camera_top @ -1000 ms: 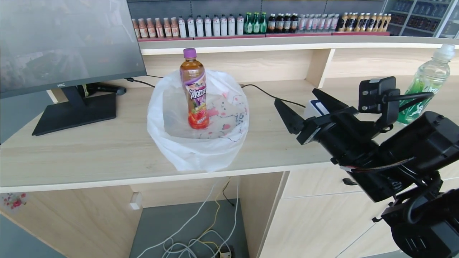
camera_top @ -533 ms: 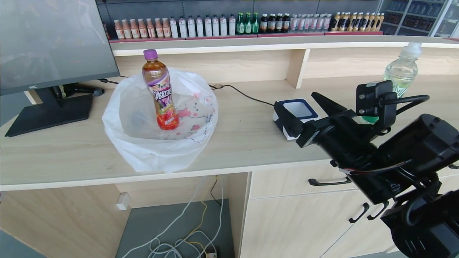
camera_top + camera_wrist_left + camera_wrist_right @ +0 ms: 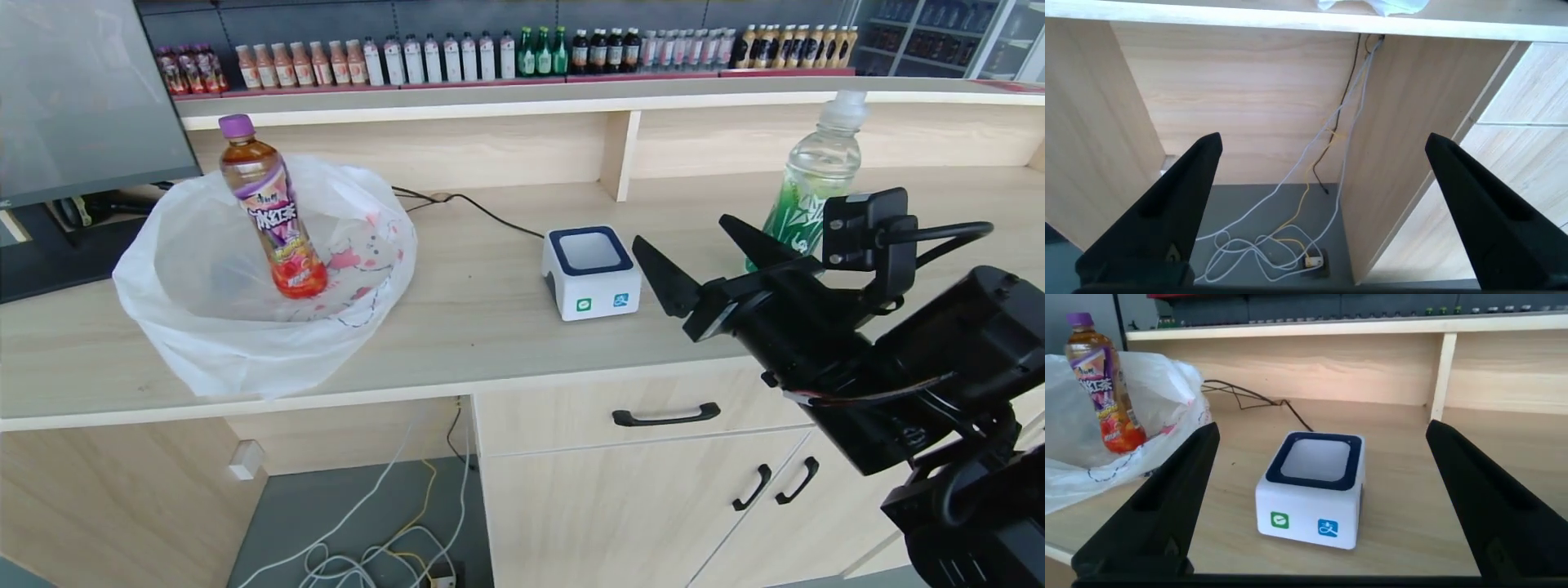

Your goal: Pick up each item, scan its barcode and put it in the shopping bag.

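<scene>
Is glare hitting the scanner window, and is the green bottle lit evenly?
Head view: scanner window reflects pale light, mild glare; green bottle evenly lit. Right wrist view: window likewise pale, right tool fingers in dark silhouette.

1. The shopping bag (image 3: 204,351) is translucent white, printed with pink patches and dark cartoon outlines.
2. The tea bottle (image 3: 273,220) has a purple cap, amber liquid and a label running from purple to orange-red.
3. The scanner (image 3: 592,290) is white with a navy-blue rim; its front carries one green icon and one blue.
4. The clear bottle (image 3: 808,188) wears a green, leaf-streaked label and a whitish cap.
5. The desk (image 3: 490,327) is pale wood grain, and the drawer handles (image 3: 665,416) are black.
6. The right gripper (image 3: 679,231) and left gripper (image 3: 1323,143) have matte black fingers.
7. The cables (image 3: 384,555) are white and yellow.
</scene>
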You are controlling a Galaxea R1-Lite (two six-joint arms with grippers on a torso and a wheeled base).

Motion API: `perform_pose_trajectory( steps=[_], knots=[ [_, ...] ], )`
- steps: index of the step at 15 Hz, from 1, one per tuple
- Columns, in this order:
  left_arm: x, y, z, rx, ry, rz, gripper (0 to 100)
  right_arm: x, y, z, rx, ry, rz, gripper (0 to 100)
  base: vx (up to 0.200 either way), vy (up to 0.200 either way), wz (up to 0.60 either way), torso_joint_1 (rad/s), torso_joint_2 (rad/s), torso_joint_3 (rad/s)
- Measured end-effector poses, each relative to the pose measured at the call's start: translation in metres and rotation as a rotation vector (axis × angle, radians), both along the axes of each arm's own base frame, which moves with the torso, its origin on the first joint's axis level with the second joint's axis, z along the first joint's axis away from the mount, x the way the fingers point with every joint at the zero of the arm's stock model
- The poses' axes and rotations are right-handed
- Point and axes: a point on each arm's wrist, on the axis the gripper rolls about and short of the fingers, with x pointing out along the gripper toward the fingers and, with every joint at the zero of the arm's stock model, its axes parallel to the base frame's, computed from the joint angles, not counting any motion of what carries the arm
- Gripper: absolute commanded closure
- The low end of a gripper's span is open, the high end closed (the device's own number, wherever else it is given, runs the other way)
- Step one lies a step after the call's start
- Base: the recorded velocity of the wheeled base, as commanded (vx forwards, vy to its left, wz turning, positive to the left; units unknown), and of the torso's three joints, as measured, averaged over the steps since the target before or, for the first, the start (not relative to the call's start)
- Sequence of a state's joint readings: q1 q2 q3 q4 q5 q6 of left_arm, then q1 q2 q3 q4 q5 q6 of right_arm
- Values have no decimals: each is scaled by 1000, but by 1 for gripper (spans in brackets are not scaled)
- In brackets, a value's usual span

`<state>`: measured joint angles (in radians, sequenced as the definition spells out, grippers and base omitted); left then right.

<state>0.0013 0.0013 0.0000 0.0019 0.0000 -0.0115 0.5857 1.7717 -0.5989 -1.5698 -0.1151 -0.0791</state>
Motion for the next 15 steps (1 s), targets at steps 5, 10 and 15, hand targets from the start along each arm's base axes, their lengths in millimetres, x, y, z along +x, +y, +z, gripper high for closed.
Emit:
perform_pose_trajectory(
  steps=[5, 10, 15],
  knots=[
    [0, 0, 0, 0, 0, 0, 0, -2, -1, 2, 4, -5, 0, 0, 0, -200, 0, 0, 0, 3],
    [0, 0, 0, 0, -1, 0, 0, -2, -2, 2, 5, -5, -2, 0, 0, -200, 0, 0, 0, 0],
    [0, 0, 0, 1, -1, 0, 0, 2, -10, 1, 5, 0, -32, 0, 0, -40, 0, 0, 0, -1]
  ],
)
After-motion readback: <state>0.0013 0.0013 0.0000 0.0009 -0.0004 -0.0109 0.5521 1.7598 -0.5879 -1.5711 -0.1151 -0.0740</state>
